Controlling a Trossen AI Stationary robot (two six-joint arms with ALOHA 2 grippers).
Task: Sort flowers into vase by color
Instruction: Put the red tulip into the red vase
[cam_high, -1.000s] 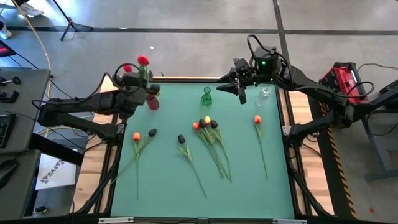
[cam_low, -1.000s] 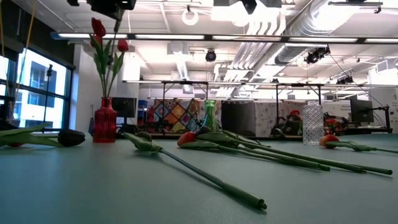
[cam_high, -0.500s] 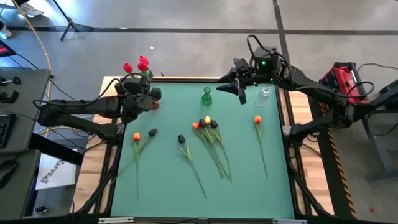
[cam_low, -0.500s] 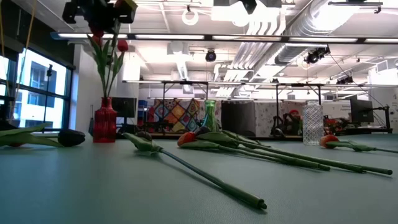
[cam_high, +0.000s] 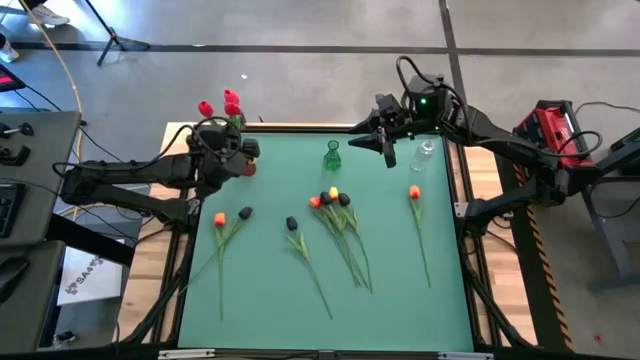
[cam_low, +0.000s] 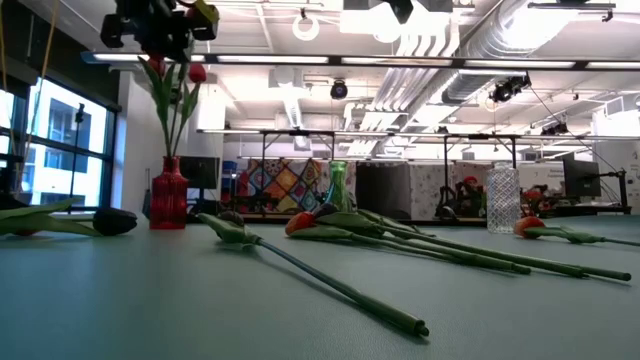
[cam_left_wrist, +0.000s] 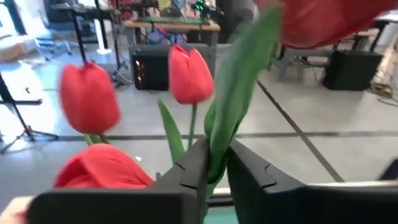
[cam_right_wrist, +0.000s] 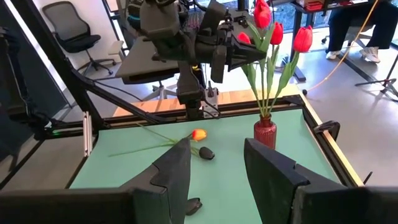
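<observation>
Counting: 3 red flowers (cam_right_wrist: 273, 32) in red vase (cam_right_wrist: 265, 133), approx 8 on table (cam_high: 400, 290).

Flowers (cam_high: 338, 225) lie mid-table, three vases (cam_high: 332, 157) behind them along the far edge

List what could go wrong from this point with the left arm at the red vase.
1. The left pincer has its fingers close around a green stem or leaf of the red flowers; pulling away could drag one out of the red vase.
2. That vase is narrow and carries tall stems, so a tug might tip it.
3. The right pincer hangs near the green vase.
</observation>
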